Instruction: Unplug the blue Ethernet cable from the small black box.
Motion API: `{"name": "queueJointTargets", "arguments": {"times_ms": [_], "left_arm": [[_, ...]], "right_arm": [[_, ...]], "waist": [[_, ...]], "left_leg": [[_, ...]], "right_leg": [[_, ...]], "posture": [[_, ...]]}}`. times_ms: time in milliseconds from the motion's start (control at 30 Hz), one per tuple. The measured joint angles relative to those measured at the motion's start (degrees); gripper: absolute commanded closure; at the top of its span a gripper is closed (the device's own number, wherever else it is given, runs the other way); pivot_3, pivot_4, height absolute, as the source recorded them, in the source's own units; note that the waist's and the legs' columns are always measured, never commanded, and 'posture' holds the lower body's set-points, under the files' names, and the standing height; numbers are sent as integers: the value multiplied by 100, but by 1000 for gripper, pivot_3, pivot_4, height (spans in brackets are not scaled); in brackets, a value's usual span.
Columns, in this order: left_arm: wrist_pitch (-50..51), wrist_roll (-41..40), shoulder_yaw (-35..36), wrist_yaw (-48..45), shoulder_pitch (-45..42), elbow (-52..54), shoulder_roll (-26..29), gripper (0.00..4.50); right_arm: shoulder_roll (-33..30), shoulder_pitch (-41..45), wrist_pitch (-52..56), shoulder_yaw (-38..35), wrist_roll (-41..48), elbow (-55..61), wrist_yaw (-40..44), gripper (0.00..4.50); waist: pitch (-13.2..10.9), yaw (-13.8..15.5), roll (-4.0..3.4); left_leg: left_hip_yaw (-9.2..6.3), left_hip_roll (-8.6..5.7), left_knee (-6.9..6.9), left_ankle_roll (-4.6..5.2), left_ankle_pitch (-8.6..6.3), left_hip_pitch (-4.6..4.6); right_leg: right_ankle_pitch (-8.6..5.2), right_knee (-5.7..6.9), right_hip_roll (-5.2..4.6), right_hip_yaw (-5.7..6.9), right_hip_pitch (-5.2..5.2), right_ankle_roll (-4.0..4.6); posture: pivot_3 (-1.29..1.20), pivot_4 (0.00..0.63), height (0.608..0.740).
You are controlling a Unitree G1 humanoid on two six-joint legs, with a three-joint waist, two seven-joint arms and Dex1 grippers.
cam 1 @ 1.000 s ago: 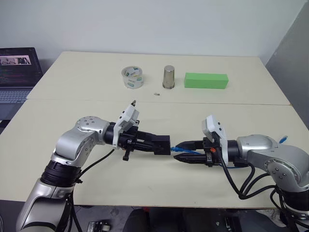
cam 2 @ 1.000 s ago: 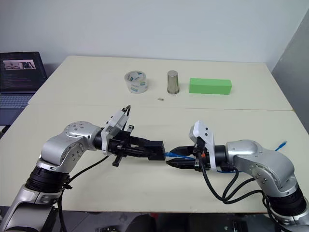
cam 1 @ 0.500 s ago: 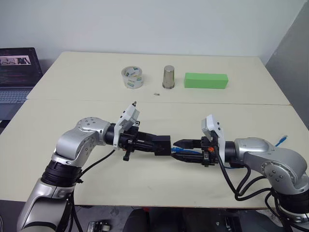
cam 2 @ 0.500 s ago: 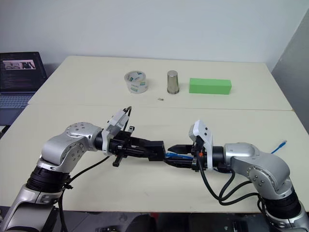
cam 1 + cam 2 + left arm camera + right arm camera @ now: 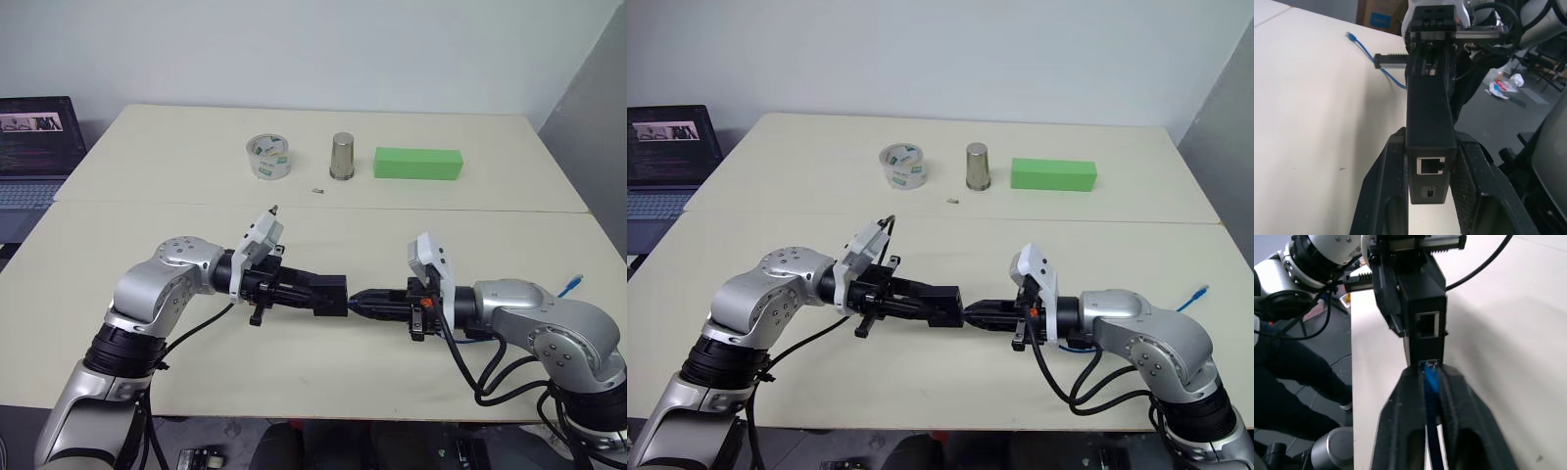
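Observation:
My left gripper (image 5: 323, 293) is shut on the small black box (image 5: 331, 292) and holds it level above the near table. In the left wrist view the box (image 5: 1430, 107) sits clamped between the two fingers (image 5: 1382, 196), with an empty port facing the camera. My right gripper (image 5: 359, 301) faces the box from the right and is shut on the blue Ethernet cable (image 5: 1431, 381) right at its plug, which sits in the box's (image 5: 1422, 293) lower port. The cable's free end (image 5: 574, 283) lies on the table by the right arm.
On the far table stand a roll of clear tape (image 5: 268, 157), a metal cup (image 5: 342, 156) and a green block (image 5: 418, 163), with a tiny object (image 5: 317, 190) in front of the cup. A laptop (image 5: 34, 137) sits off to the far left.
The right gripper's fingers have closed onto the blue cable at the plug beside the box. Both arms have otherwise stayed in place.

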State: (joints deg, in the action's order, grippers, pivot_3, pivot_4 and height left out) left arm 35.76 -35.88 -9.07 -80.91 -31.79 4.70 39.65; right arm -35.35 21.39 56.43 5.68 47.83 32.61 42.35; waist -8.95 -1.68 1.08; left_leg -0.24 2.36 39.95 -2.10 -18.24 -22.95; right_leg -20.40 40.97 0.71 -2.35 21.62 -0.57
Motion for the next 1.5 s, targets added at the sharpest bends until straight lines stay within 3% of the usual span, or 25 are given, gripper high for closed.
{"name": "queueJointTargets", "arguments": {"times_ms": [967, 1033, 1200, 1500], "left_arm": [[-121, 2, -9, -90, -1, 67, 2, 3708], [-112, 1, -9, -76, -1, 74, 2, 3708], [-76, 23, 3, 18, 1, 57, 59, 3708], [-10, 17, 3, 22, 0, 57, 52, 3708]], "right_arm": [[-349, 160, -339, 117, -140, -103, 484, 4497], [-347, 162, -341, 117, -139, -90, 456, 3795], [-325, 161, -137, 80, -44, -90, 278, 2773], [-234, -15, 54, -87, 281, 5, -37, 2761]], "waist": [[0, 1, 0], [0, 1, 0], [0, 1, 0], [0, 2, 0]], "left_leg": [[0, 0, 0, 0, 0, 0], [0, 0, 0, 0, 0, 0], [-1, 0, 0, 0, 0, -1], [0, 0, 0, 0, 0, 0]], "right_leg": [[0, 0, 0, 0, 0, 0], [0, 0, 0, -1, 0, 0], [0, -1, 0, 0, 0, 0], [0, -1, 0, 0, 0, 0]], "posture": [[0, 150, 740], [0, 150, 740], [0, 150, 740], [0, 150, 740]]}}
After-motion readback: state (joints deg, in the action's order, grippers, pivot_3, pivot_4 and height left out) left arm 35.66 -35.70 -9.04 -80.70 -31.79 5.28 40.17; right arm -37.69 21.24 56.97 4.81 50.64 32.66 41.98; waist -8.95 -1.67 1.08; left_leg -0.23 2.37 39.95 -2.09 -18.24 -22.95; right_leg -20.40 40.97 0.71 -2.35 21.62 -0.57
